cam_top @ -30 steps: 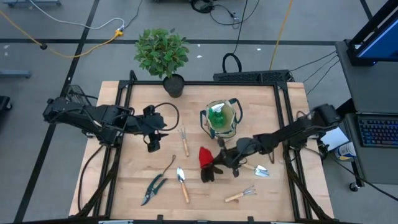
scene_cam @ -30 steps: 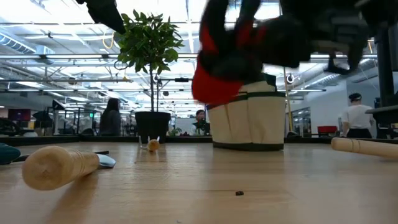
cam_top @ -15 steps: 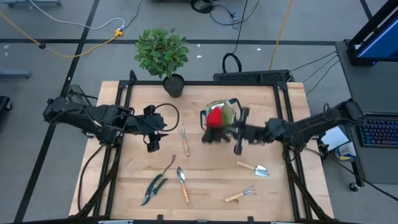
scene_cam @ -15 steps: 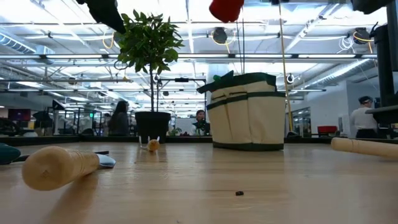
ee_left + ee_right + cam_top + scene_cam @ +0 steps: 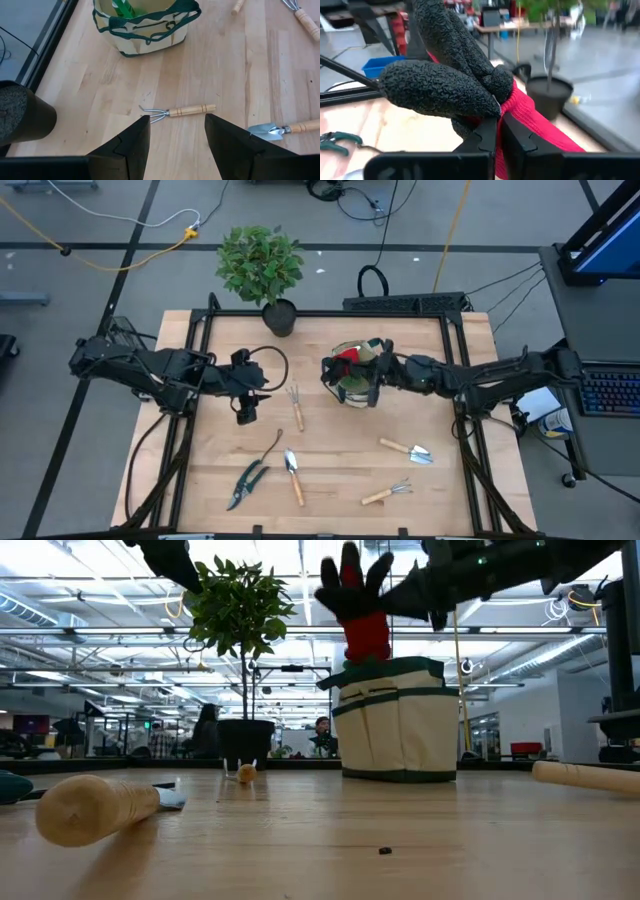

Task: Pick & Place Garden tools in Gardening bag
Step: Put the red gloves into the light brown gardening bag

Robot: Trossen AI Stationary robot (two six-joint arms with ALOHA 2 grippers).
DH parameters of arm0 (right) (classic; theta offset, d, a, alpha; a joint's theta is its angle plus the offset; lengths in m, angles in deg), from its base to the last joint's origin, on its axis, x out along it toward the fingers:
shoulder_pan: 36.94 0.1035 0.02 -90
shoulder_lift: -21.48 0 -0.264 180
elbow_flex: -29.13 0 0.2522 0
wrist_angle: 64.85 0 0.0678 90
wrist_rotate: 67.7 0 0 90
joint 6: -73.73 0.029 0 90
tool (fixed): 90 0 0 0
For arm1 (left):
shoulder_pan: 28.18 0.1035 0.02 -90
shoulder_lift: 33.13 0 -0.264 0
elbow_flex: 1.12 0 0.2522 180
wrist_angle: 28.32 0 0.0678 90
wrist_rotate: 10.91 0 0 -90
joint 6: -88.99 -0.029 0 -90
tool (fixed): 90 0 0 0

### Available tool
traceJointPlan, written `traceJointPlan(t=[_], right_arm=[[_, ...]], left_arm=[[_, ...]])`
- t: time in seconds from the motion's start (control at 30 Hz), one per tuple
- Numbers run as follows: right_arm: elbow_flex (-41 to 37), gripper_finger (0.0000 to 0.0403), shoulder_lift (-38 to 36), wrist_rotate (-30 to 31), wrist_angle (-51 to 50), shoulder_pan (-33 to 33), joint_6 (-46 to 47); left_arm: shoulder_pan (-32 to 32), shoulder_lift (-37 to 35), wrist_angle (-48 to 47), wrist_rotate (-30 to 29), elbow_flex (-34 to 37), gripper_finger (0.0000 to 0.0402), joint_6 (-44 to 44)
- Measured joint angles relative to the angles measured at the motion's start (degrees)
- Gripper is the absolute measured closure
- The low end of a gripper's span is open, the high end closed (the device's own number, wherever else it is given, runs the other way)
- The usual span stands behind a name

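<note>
High view showed the right tool (image 5: 376,372) over the bag (image 5: 356,387), which stood at the far middle of the tabletop (image 5: 330,480). Its fingers were closed on the gloves (image 5: 347,361), held just above the bag's open mouth. Right wrist view had the two dark fingers (image 5: 486,136) pinched tight on the red cuff, with the black textured glove fingers bunched beyond them. Low view showed the gloves (image 5: 358,602) hanging with black fingers up and the red cuff reaching down to the bag's rim (image 5: 398,665).

The left tool (image 5: 246,402) waited above the left half of the tabletop, well apart from the bag. Left wrist view showed its fingers (image 5: 134,146) spread apart and holding nothing, with a small fork (image 5: 177,111) lying on the wood between them and the bag (image 5: 146,26) farther off, something green inside it.

On the near part of the tabletop lay the shears (image 5: 244,482), a trowel (image 5: 292,473), a rake (image 5: 386,492) and a shovel (image 5: 408,451). A potted plant (image 5: 261,268) stood at the far edge.
</note>
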Motion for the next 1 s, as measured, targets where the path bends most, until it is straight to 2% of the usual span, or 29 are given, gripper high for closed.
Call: traceJointPlan(t=[0.2,0.47,0.63,0.83,1.0], right_arm=[[0.0,0.0399,0.0,-0.06,-8.99,-0.39,8.77],[0.0,0.0398,0.0,-0.18,-15.56,-1.0,14.98],[0.0,0.0375,0.0,-0.24,-19.59,-1.59,20.14],[0.0,0.0333,0.0,-0.36,-20.64,-1.61,18.97],[0.0,0.0301,-1.57,-0.39,-21.48,-1.36,12.97]], left_arm=[[0.01,0.0,-0.01,0.0,0.0,0.0206,-0.11],[0.01,0.0,-0.02,0.0,0.0,0.0206,-0.2],[0.02,0.0,-0.02,0.0,0.0,0.0206,-0.2],[0.02,0.0,-0.04,0.0,0.0,0.0206,-0.2],[0.0,0.0,-0.04,0.0,0.0,0.0206,-0.17]])
